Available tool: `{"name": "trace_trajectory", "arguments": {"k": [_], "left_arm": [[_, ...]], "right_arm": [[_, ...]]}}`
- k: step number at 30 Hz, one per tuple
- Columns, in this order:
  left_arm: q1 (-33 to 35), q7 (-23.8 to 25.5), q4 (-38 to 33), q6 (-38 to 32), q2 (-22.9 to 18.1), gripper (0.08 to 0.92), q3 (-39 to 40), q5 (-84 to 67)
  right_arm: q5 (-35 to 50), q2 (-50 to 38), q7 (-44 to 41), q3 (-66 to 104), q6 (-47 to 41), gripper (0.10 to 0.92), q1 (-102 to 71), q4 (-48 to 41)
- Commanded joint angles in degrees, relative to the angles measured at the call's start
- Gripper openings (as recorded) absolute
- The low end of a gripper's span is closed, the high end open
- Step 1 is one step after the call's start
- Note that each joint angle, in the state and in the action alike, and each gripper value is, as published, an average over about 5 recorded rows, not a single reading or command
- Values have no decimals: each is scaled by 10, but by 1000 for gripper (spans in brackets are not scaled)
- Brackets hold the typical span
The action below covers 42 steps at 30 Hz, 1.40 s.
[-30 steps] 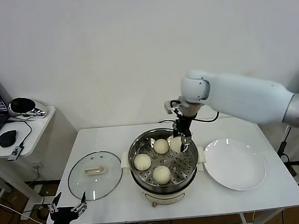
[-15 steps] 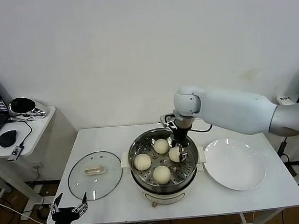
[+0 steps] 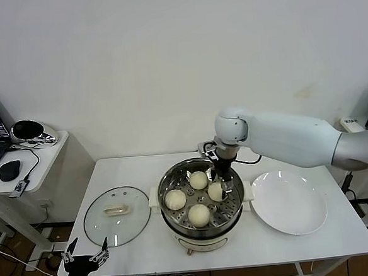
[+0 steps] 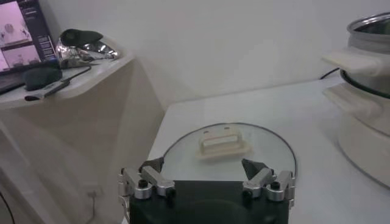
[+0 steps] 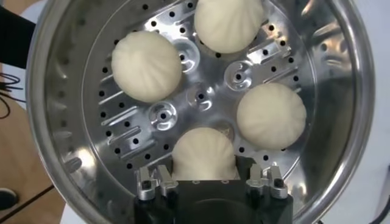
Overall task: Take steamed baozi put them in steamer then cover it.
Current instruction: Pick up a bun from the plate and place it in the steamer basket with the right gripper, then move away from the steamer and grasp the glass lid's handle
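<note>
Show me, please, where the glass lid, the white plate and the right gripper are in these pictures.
glass lid point(image 3: 117, 216), head view, on the clear glass beside its handle.
white plate point(image 3: 289, 202), head view, on its bare middle.
right gripper point(image 5: 206, 173), right wrist view, midway between its fingertips.

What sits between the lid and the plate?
The steamer, holding four baozi, stands between lid and plate; the right gripper is inside it. Head view.

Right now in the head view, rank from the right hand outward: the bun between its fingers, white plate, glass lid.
1. Cream-white round bun, on the steamer's right side, between the open fingers of the right hand.
2. Flat white plate, on the table to the robot's right.
3. Clear glass lid, on the table far left.
</note>
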Motion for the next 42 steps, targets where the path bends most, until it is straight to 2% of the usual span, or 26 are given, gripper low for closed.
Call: {"name": "trace_trajectory", "arguments": {"k": [1,6,9,14,17,21,25,29,34,42], "left_arm": [[-4,11,-2,0,-4,823,2,0],[-5,2,0,0,-3,823,1,-13],[-8,-2,5,-4,-1,823,0,-17],[-9,21,18,-74,4,823,4,-27],[-11,16,24,-110,6,823,13,-43],[-19,2,37,-144,5,823,16,-58],[-21,-25,44,-140,10,823,17,-76],[-23,-32,50,-130,19,823,17,-63],[-28,-20,59,-135,24,823,17,-39],[-36,-6,71,-142,39,823,17,40]], "right_arm": [[14,-56,-13,0,1,814,50,32],[34,-109,-4,59,5,822,59,49],[72,-142,40,134,2,823,35,58],[146,-201,141,270,20,823,-46,76],[167,-236,201,349,49,823,-101,94],[165,-286,298,510,67,823,-248,151],[171,-322,413,718,82,823,-472,218],[180,-297,478,915,102,823,-676,254],[193,-206,535,1093,141,823,-881,295],[192,-35,609,1190,303,823,-1082,307]]}}
